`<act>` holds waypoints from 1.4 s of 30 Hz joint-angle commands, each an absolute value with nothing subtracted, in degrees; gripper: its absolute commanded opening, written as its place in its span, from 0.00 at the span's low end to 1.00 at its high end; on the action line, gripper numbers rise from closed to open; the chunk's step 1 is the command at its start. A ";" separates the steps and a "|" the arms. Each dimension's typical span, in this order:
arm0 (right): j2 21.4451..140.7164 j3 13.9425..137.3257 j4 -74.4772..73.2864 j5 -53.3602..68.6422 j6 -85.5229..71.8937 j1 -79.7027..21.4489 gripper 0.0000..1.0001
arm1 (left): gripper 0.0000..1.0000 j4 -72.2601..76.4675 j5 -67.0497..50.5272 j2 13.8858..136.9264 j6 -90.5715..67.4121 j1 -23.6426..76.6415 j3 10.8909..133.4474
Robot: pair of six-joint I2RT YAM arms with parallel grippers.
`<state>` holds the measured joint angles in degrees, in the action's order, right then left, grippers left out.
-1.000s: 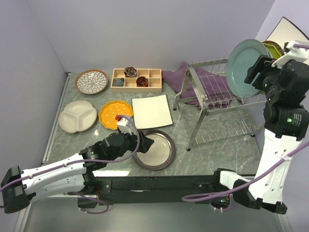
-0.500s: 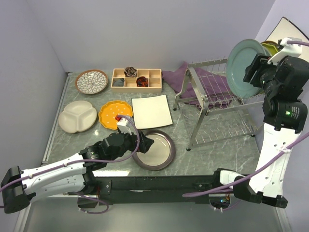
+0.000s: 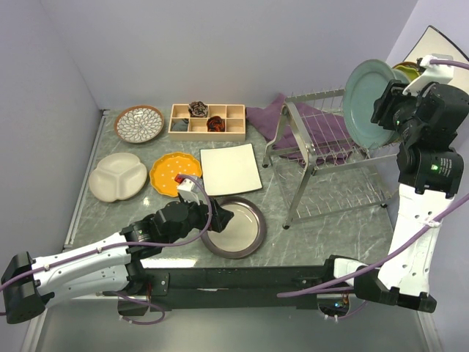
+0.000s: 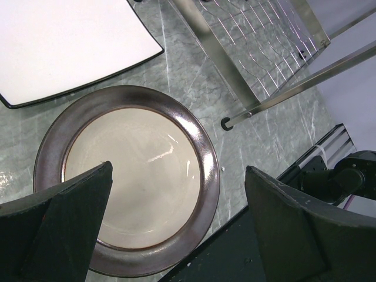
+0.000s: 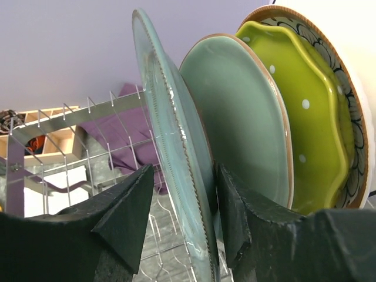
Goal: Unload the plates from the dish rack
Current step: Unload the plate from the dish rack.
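Wire dish rack (image 3: 326, 158) on table's right side w/ teal plate (image 3: 370, 92), pale green plate (image 5: 241, 111), yellow-green plate (image 5: 305, 117) upright, petal plate (image 3: 139, 123), divided plate (image 3: 117, 176), orange plate (image 3: 172, 172), white sq plate (image 3: 231, 169), dark-rimmed plate (image 3: 238, 227) flat on left half

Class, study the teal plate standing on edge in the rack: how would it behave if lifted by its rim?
Probably stiff and breakable: the teal plate looks like glazed ceramic. Its glossy glaze could slip in the right tool, which flanks a thin rim. Gripped at one edge, it may swing into the pale green plate beside it.
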<state>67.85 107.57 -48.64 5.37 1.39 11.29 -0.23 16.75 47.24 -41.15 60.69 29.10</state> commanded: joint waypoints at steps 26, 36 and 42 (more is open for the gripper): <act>61.78 101.32 -33.83 11.69 9.32 11.16 0.21 | 1.00 2.20 15.82 46.59 -40.52 60.91 28.48; 63.55 105.11 -35.69 12.22 10.90 11.16 0.00 | 0.99 2.11 15.91 46.76 -40.43 60.91 28.56; 62.84 106.61 -31.12 13.01 10.02 11.16 0.00 | 0.99 1.76 16.17 45.79 -40.43 60.91 28.74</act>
